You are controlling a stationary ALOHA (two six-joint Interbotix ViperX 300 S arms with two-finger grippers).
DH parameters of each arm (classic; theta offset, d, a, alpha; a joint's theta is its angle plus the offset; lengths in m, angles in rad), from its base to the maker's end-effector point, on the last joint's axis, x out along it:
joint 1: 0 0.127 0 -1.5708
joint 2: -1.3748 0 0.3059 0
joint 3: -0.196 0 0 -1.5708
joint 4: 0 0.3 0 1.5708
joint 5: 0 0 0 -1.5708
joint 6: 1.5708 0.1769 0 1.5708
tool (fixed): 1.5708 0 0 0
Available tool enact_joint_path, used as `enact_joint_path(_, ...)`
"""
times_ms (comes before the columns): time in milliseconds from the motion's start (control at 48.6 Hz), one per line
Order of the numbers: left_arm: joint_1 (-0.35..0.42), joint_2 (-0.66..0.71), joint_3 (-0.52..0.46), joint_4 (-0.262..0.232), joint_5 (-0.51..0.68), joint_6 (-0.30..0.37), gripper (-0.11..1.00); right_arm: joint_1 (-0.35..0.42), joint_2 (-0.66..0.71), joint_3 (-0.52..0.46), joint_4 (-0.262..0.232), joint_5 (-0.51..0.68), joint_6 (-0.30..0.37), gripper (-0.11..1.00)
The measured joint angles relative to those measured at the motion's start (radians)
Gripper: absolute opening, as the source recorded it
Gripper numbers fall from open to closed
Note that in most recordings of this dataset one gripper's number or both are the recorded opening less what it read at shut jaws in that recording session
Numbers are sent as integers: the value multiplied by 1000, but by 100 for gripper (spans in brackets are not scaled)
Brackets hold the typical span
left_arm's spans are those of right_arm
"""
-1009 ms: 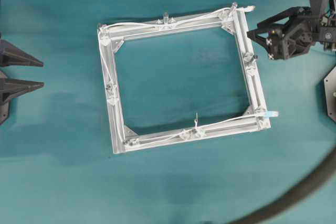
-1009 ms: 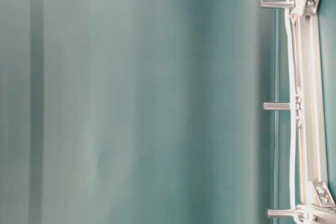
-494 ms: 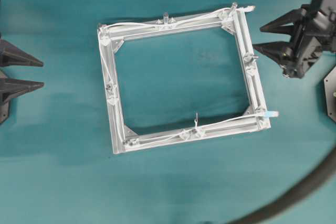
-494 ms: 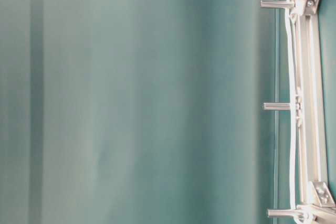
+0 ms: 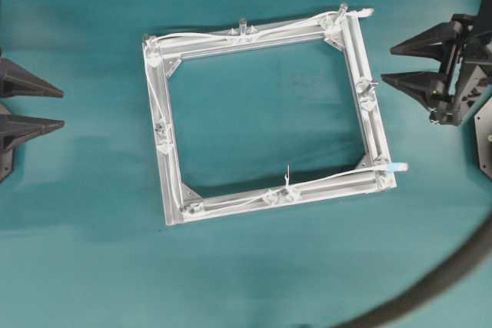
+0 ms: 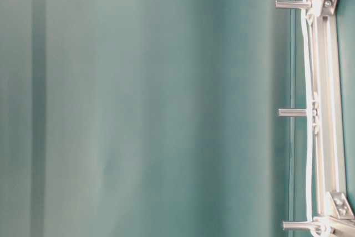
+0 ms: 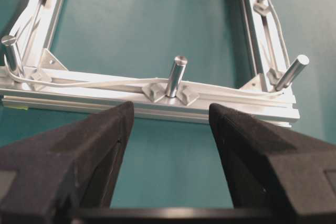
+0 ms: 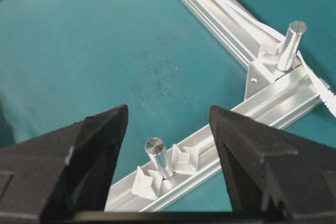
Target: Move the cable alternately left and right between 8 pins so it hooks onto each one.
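Right black pincer (image 5: pixel 393 63) sits just off the square silver aluminium frame (image 5: pixel 173 190), jaws wide apart, holding nothing. Left black pincer (image 5: pixel 63 108) likewise, well clear. Thin white cable (image 5: pixel 200 36) lies along the frame bars, threaded past the short silvery pins (image 7: pixel 176 76). Teal table (image 5: pixel 254 113), thick dark hose (image 5: pixel 438 282) nearby.

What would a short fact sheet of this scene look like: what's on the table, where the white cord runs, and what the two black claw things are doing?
Surface: teal cloth
Frame: square silver frame lying flat, upright pins on its bars
Cable: white cable laid along the far, left and near bars; plug ends stick out at the two right corners
Right bar: its middle pin has no cable on it
Left tool: open, empty, off the frame's left side
Right tool: open, empty, off the frame's right side
Other: thick dark hose at the lower right
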Motion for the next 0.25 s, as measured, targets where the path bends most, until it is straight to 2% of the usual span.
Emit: enact_joint_path(247, 0, 0, 0, -2, 0, 0, 64, 5, 0, 0, -3, -25, -9, 67)
